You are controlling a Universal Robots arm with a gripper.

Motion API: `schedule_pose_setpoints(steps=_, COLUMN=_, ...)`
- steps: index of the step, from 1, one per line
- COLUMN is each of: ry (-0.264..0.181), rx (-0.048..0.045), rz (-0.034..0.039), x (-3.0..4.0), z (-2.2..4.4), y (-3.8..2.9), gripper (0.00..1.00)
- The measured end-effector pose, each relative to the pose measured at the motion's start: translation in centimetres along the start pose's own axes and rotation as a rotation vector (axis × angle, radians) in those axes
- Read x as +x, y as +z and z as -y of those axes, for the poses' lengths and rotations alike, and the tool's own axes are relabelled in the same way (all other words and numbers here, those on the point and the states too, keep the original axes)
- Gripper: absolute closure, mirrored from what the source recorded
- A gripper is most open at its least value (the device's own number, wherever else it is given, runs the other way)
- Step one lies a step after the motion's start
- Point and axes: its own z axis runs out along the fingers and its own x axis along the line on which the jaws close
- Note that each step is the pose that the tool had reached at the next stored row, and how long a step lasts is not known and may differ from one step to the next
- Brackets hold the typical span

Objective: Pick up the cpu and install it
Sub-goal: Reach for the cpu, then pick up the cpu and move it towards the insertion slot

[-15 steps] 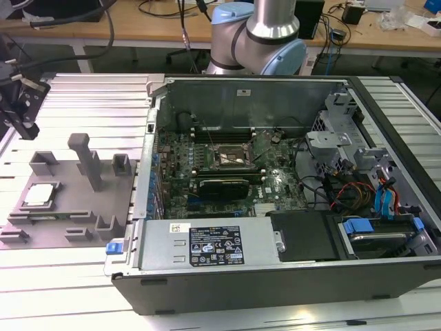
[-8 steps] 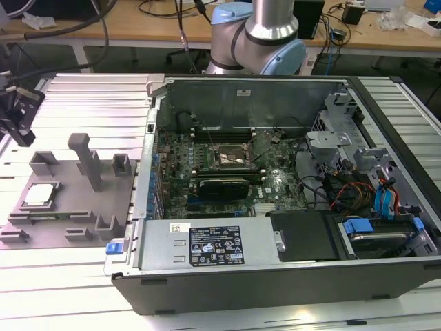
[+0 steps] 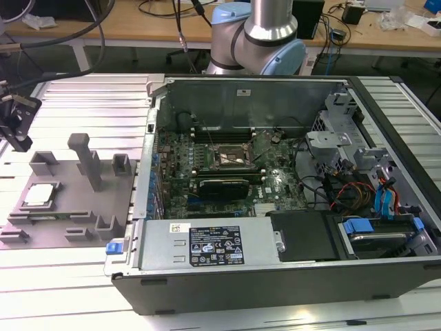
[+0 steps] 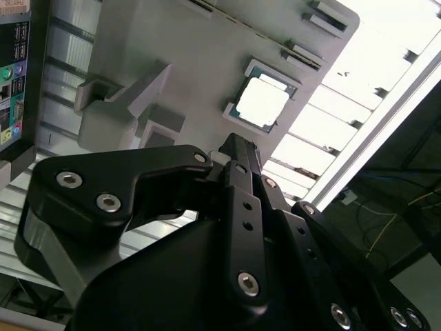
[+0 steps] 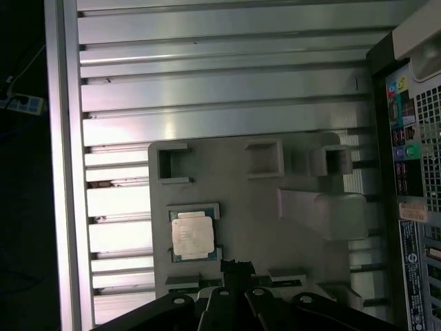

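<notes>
The cpu (image 3: 39,195) is a small square chip with a shiny metal top, lying flat in a recess of the grey fixture plate (image 3: 77,207) at the exterior view's left. It also appears in both wrist views (image 4: 265,103) (image 5: 192,236). My black gripper (image 3: 16,131) hangs above the table, beyond the plate's far left corner and apart from the chip. In both wrist views its fingers (image 4: 234,146) (image 5: 236,264) are shut together with nothing between them. The dark socket (image 3: 232,158) with its metal frame sits mid-motherboard inside the open computer case (image 3: 275,276).
Upright grey blocks (image 3: 86,158) stand on the fixture plate beside the chip. The case's walls, drive cage (image 3: 334,141) and cables (image 3: 344,189) surround the motherboard. The ribbed aluminium table (image 3: 89,103) extends around the plate. The arm's base (image 3: 258,41) stands behind the case.
</notes>
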Motion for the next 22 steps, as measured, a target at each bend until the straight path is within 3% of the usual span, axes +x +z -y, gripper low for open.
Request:
schedule_pose_setpoints(steps=12, ry=0.0, rx=-0.0001, rz=0.0002, x=0.0, z=0.0, y=0.11, gripper=0.89)
schedule_pose_setpoints(steps=22, ry=0.0, rx=-0.0001, rz=0.0001, x=0.94, z=0.13, y=1.36, gripper=0.89)
